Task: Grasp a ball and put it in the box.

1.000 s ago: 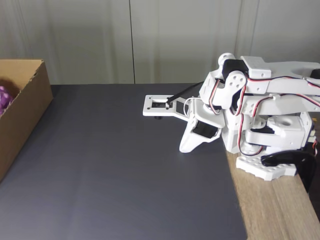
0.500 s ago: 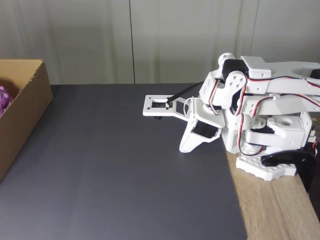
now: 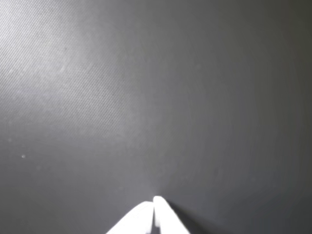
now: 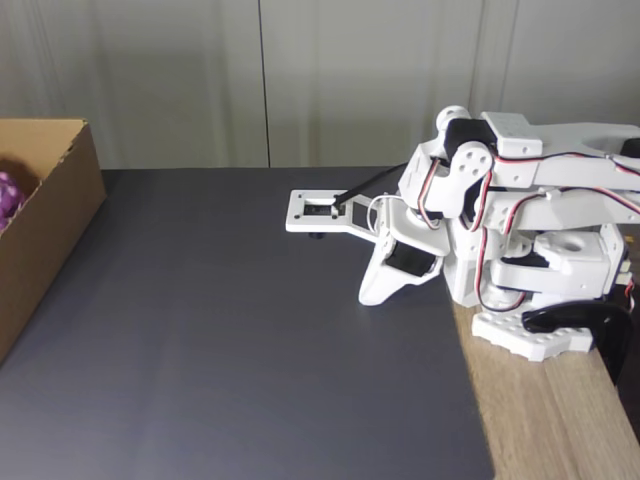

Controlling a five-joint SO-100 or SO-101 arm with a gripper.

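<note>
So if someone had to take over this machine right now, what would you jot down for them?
Gripper: shut, empty, tips just above the dark mat, arm folded back near its base.
Ball: already inside the cardboard box at the left edge of the fixed view; only a purple bit peeks over the rim.
Done: ball is in the box.
Left: apparently nothing.

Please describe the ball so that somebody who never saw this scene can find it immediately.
Find the brown cardboard box at the left edge of the fixed view, on the dark mat. The ball lies inside, partly hidden by its wall. It is the one purple, bumpy thing.
</note>
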